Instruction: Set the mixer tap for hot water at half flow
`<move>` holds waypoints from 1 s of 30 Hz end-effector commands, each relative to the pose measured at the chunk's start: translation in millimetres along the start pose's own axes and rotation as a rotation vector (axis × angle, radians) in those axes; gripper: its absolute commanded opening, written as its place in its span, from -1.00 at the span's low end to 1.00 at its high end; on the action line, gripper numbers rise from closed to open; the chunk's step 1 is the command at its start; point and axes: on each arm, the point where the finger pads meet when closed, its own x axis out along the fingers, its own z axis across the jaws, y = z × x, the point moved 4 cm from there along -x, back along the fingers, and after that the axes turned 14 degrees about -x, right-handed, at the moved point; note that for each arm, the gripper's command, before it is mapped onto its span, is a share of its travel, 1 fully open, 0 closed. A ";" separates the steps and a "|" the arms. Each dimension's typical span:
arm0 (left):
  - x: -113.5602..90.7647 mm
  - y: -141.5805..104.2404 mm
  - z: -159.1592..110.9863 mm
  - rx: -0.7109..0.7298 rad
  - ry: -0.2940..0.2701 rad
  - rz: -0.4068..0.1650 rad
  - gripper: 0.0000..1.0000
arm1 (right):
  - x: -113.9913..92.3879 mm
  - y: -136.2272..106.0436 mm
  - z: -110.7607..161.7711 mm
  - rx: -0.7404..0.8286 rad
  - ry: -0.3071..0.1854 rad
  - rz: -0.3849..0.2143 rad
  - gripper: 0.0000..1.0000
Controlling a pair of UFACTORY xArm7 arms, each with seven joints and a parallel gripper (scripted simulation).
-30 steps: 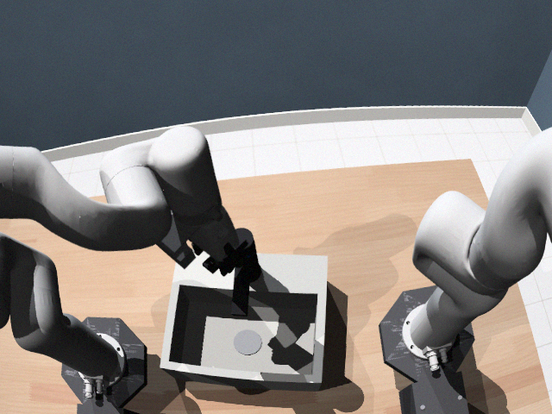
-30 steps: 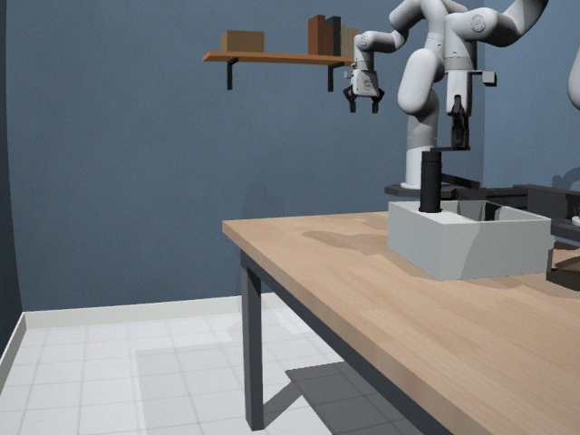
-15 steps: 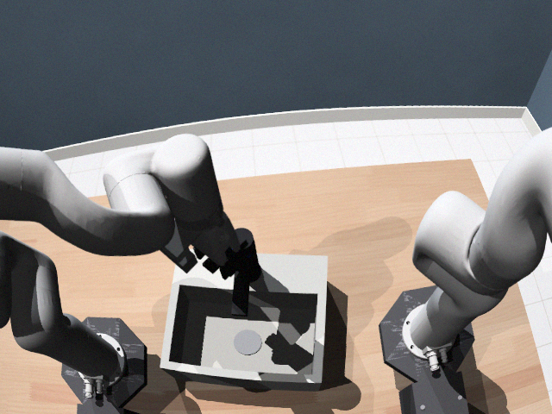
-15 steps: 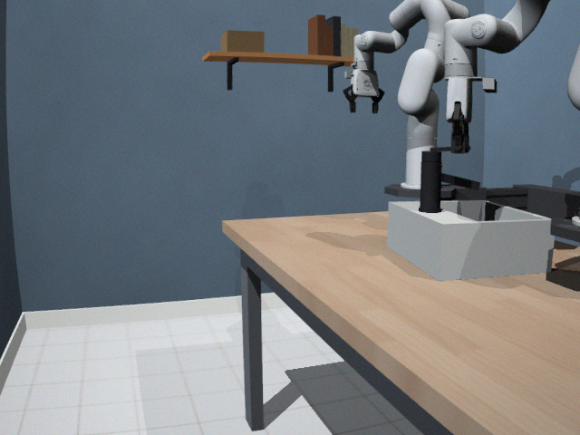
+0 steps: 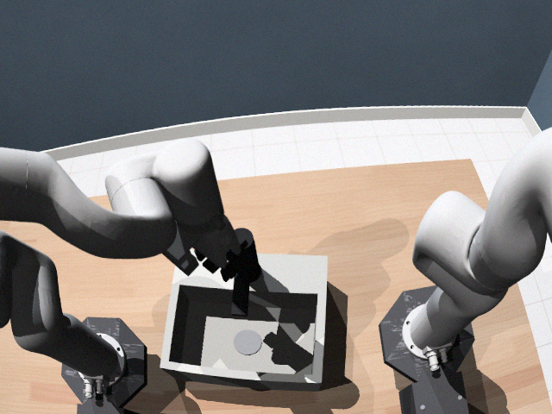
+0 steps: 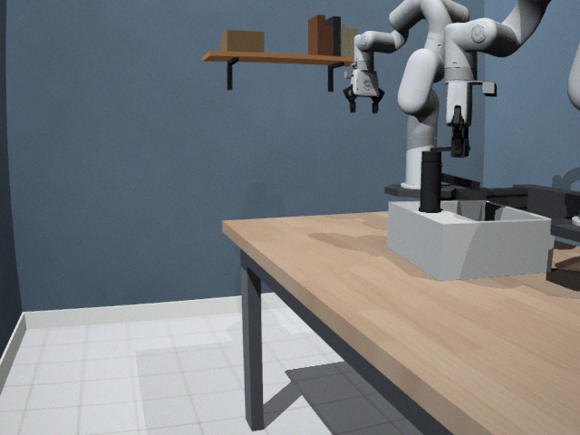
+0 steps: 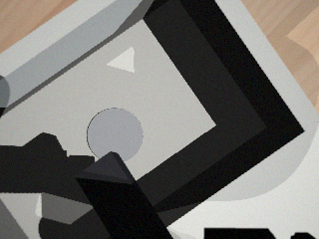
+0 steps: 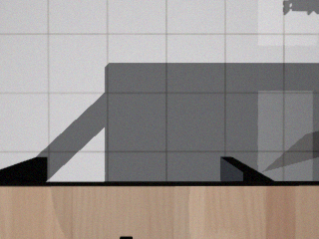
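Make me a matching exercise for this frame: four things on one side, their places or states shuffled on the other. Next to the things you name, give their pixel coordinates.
Things
1. Tap (image 5: 254, 268) (image 6: 430, 187) (image 7: 125, 209)
2. Drain (image 5: 247, 341) (image 7: 116, 130)
3. Right gripper (image 6: 364, 106) (image 8: 135, 169)
4. Books (image 6: 315, 37)

Places or states
A. On the shelf (image 6: 281, 57)
B. Fingers spread, away from the tap
C. On the floor of the basin
D. Upright on the sink (image 5: 298, 272) (image 6: 496, 253) (image 7: 244, 214)

Pairs: 1-D, 2-C, 3-B, 4-A
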 end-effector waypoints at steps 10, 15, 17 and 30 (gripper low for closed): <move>-0.2 -1.0 -0.6 0.000 0.002 -0.003 0.28 | -1.5 0.8 0.1 0.000 0.000 0.004 1.00; -0.2 -1.0 -0.6 0.000 0.002 -0.003 0.28 | -1.5 0.8 0.1 0.000 0.000 0.004 1.00; -0.2 -1.0 -0.6 0.000 0.002 -0.003 0.28 | -1.5 0.8 0.1 0.000 0.000 0.004 1.00; -0.2 -1.0 -0.6 0.000 0.002 -0.003 -1.00 | -1.5 0.8 0.1 0.000 0.000 0.004 1.00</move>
